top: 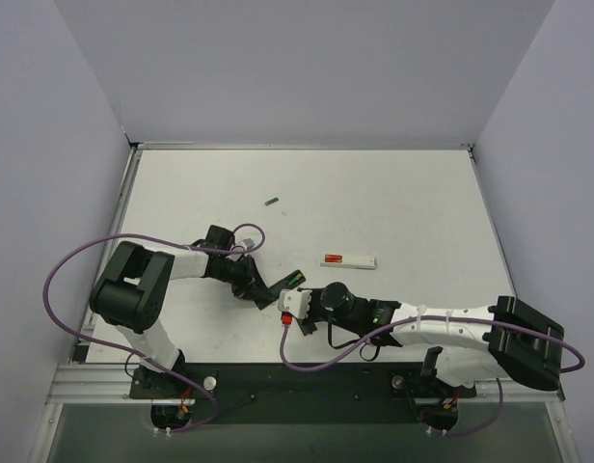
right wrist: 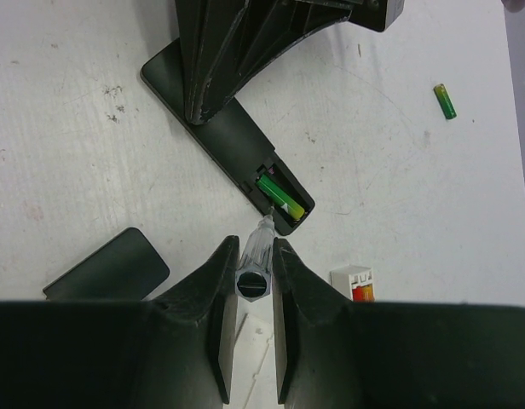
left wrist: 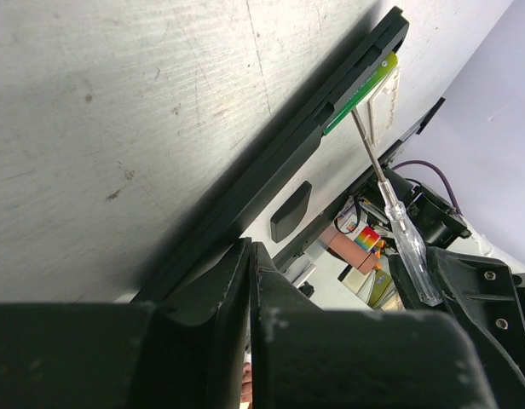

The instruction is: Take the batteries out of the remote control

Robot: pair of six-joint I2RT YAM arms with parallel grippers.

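Note:
The black remote control (right wrist: 218, 126) lies on the white table with its battery slot open toward my right wrist camera. One green battery (right wrist: 278, 193) sits in the slot. Another battery (right wrist: 446, 100) lies loose on the table, also seen far back (top: 272, 202). My left gripper (left wrist: 248, 249) is shut and empty, pressing on top of the remote's other end (top: 268, 285). My right gripper (right wrist: 255, 249) is shut on a clear-handled screwdriver (right wrist: 256, 256), whose metal tip touches the battery in the slot (left wrist: 365, 85). From above, the right gripper (top: 289, 307) sits just near of the slot.
The small black cover piece (right wrist: 109, 268) lies flat on the table on the near side of my right gripper. A white stick with a red band (top: 348, 260) lies to the right of the remote. Grey walls enclose the table on three sides.

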